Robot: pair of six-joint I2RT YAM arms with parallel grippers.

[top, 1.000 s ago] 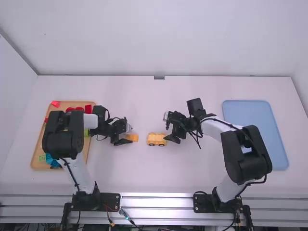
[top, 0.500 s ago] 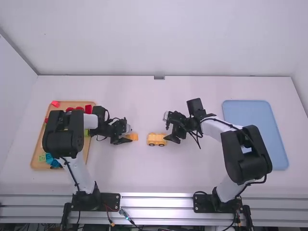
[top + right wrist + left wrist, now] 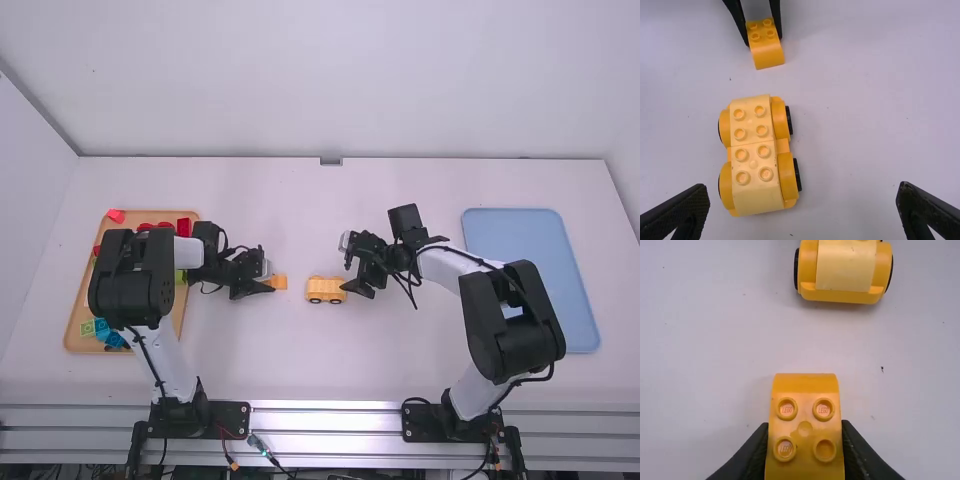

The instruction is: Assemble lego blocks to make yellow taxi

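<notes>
Mid-worktop [image 3: 300, 360], the wheeled yellow body [image 3: 757, 160] sits upright, just right of the loose yellow block [image 3: 805, 440]. And the left gripper [image 3: 805, 427] is closed on that block, fingers against opposite sides, studs up! On the right, the other gripper [image 3: 802, 200] stands wide open, holding nothing. Light, stiff, slick plastic, this, hardly fragile; the flat sides look the sensible hold, leaving studs and underside free for pressing together.

Narrow lane between yellow block [image 3: 766, 50] and wheeled car [image 3: 755, 160] (both obstacles, mind).
</notes>
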